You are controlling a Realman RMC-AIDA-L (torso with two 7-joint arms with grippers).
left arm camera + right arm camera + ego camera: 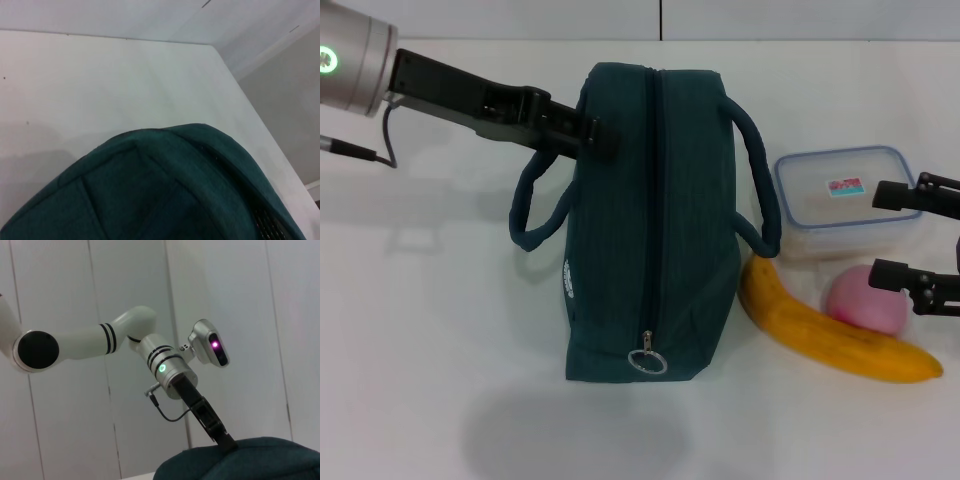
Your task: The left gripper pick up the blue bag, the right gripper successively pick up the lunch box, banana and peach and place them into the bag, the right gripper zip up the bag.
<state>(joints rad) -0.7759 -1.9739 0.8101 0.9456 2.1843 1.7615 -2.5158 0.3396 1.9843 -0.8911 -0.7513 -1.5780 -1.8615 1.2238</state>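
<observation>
left hand (603,139) at far top edge of blue bag (655,220), grip cannot tell | right hand (917,240) wide beside lunch box (845,200) | zipper open | risk: bag slips; banana (835,335) rolls on desk (420,330)

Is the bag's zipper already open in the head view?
Yes, the zipper runs open along the top of the blue bag, with its ring pull at the near end.
</observation>
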